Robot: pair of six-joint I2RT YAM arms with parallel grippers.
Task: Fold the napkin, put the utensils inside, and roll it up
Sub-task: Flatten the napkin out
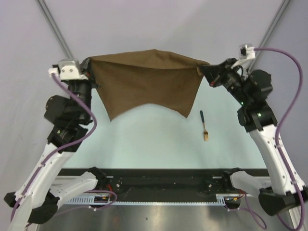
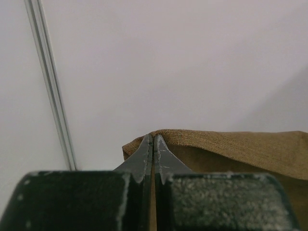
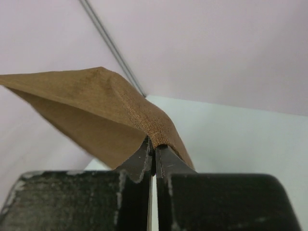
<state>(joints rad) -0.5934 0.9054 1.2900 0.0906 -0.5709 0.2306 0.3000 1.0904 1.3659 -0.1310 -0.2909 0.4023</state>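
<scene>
The brown napkin (image 1: 147,82) hangs spread in the air above the far part of the table, held by two upper corners. My left gripper (image 1: 88,65) is shut on its left corner; in the left wrist view the cloth (image 2: 231,149) is pinched at the tips of my left gripper (image 2: 153,139). My right gripper (image 1: 206,69) is shut on the right corner; the right wrist view shows the cloth (image 3: 96,106) draping left from my right gripper (image 3: 154,144). The fork (image 1: 204,126), the only one of the utensils in view, lies on the table below the napkin's right lower corner, tines toward me.
The pale table (image 1: 154,144) ends at a black rail (image 1: 163,180) near the arm bases. Metal frame poles (image 1: 55,29) rise at the back left and back right (image 1: 276,21). A purple cable (image 1: 293,86) loops beside the right arm.
</scene>
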